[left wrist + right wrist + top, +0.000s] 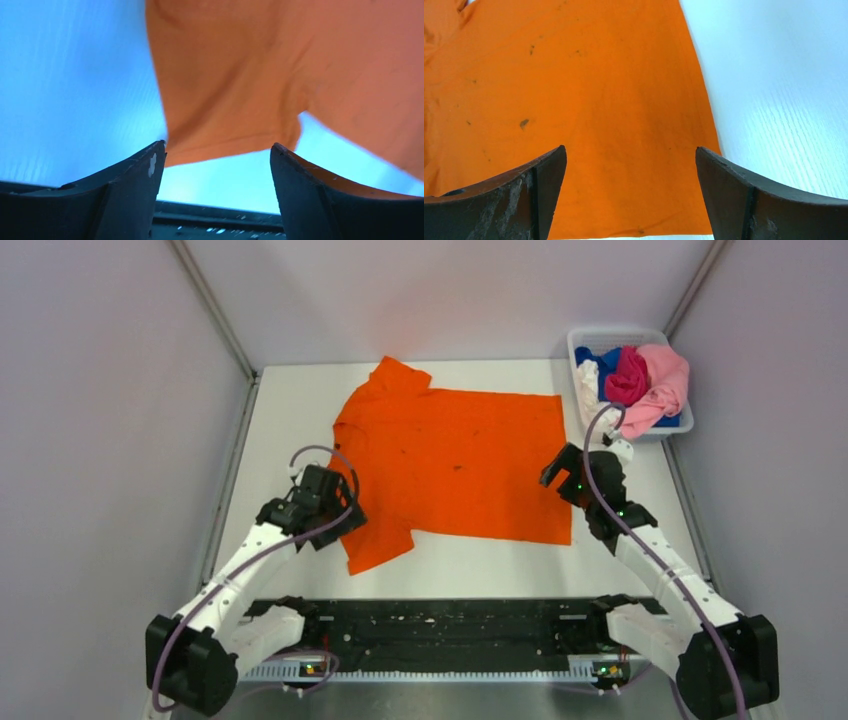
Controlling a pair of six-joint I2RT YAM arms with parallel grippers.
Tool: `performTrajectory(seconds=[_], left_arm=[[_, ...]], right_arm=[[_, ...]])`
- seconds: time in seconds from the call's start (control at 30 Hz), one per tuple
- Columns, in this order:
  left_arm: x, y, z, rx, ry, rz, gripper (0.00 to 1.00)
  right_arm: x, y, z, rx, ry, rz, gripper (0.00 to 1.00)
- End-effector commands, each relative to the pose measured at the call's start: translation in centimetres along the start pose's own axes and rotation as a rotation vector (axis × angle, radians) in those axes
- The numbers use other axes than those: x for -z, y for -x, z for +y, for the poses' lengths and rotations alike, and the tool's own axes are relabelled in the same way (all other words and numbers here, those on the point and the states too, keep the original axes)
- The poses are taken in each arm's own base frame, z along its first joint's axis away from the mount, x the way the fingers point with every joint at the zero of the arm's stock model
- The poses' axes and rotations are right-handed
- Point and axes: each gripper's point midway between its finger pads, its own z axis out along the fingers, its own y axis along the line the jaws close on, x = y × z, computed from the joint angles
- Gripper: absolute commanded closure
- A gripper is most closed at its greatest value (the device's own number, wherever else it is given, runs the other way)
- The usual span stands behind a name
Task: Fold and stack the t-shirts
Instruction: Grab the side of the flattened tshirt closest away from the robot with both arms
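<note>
Orange t-shirt [455,465] is spread flat across the middle of the white table [290,410], sleeves at the left of the frame, hem at the right. Both arms are poised over it. The left gripper [340,523] hovers at the lower-left sleeve, jaws wide apart, gripping nothing. The right gripper [556,472] hangs above the hem's lower-right corner, likewise spread and empty.

This looks like the run-up to the first fold, with only some creases near the lower-left sleeve yet. Next, I'd say, each gripper has to drop to the cloth, pinch its edge cleanly, then carry it across in step with the other.

Upper right, a white bin [585,338] holds the other t-shirts [650,385], bunched: pink, magenta, blue, white. Pale walls [100,390] close round, and a black rail [440,630] runs along the bottom.
</note>
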Motion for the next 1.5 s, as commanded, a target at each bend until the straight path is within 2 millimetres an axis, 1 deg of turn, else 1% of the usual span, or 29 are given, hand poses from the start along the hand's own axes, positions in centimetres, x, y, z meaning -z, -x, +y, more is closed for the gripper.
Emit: performTrajectory(seconds=[0.0,0.03,0.07,0.1,0.13,0.17,0.27,0.37,0.5,0.63,0.67,0.7,0.77,0.8,0.97,1.03,1.1,1.17,1.27,1.3,1.33,1.37,1.47], left_arm=[[-0.4,-6.0,2.9,0.047,0.036,0.169,0.27],[-0.5,-7.0,3.8,0.059,0.071,0.201,0.33],[-0.7,-7.7,4.3,0.065,0.093,0.223,0.42],[-0.7,-8.3,4.7,0.064,0.108,0.242,0.47],[-0.6,-8.8,5.2,0.066,0.127,0.258,0.51],[-0.6,-9.1,5.4,0.061,0.133,0.264,0.53],[-0.9,-9.7,6.0,0.061,0.141,0.267,0.53],[-1.9,-10.0,5.4,0.060,0.114,0.278,0.52],[-3.5,-9.9,4.9,0.057,0.128,0.287,0.53],[-4.7,-9.3,5.5,0.048,0.195,0.266,0.58],[-4.8,-9.3,5.6,0.045,0.205,0.270,0.62],[-4.9,-9.4,5.5,0.038,0.206,0.282,0.70],[-4.9,-9.4,5.1,0.032,0.193,0.298,0.88],[-4.9,-9.4,5.0,0.032,0.192,0.299,1.00],[-4.7,-9.0,4.0,0.006,0.130,0.291,1.00],[-4.5,-8.7,3.5,-0.016,0.107,0.285,1.00],[-4.4,-8.1,3.1,-0.036,0.093,0.276,1.00],[-4.2,-7.7,2.5,-0.054,0.072,0.268,1.00],[-3.9,-6.7,1.5,-0.076,0.023,0.233,1.00],[-3.7,-6.0,0.8,-0.092,-0.020,0.198,1.00],[-3.6,-5.6,0.4,-0.095,-0.045,0.175,1.00],[-3.4,-5.7,-0.2,-0.100,-0.080,0.179,1.00],[-2.9,-5.4,-1.5,-0.109,-0.154,0.171,1.00]], right_arm=[[0.5,1.7,0.4,-0.043,0.009,-0.072,0.01],[0.4,1.6,0.4,-0.040,0.003,-0.066,0.01],[0.4,1.6,0.3,-0.037,-0.002,-0.061,0.01],[0.3,1.5,0.3,-0.033,-0.005,-0.053,0.01],[0.1,1.3,0.3,-0.028,-0.009,-0.044,0.01],[0.0,1.3,0.4,-0.025,-0.010,-0.038,0.01],[-0.5,0.8,0.2,-0.020,-0.021,-0.017,0.01],[-0.9,0.4,0.0,-0.012,-0.035,0.000,0.01],[-0.9,0.2,-0.1,-0.010,-0.037,0.007,0.01],[-0.7,0.1,-0.1,-0.011,-0.034,0.008,0.01],[-0.7,0.0,-0.2,-0.011,-0.034,0.008,0.01],[-0.6,0.1,-0.2,-0.011,-0.035,0.008,0.01],[-0.5,0.2,-0.2,-0.010,-0.038,0.007,0.01],[-0.4,0.3,-0.2,-0.011,-0.039,0.009,0.01],[0.2,-0.2,-0.4,-0.006,-0.059,0.052,0.01],[0.8,-1.1,-0.5,0.004,-0.053,0.100,0.01],[1.6,-2.5,-1.0,0.010,-0.047,0.152,0.01],[2.4,-4.4,-2.2,0.006,-0.068,0.208,0.01],[3.9,-7.7,-4.3,-0.014,-0.102,0.297,0.03],[4.6,-9.6,-5.0,-0.058,-0.090,0.330,0.04],[4.7,-10.2,-5.1,-0.080,-0.081,0.330,0.05],[4.6,-10.5,-5.1,-0.103,-0.067,0.321,0.05],[4.4,-11.3,-4.3,-0.154,-0.003,0.321,0.10]])
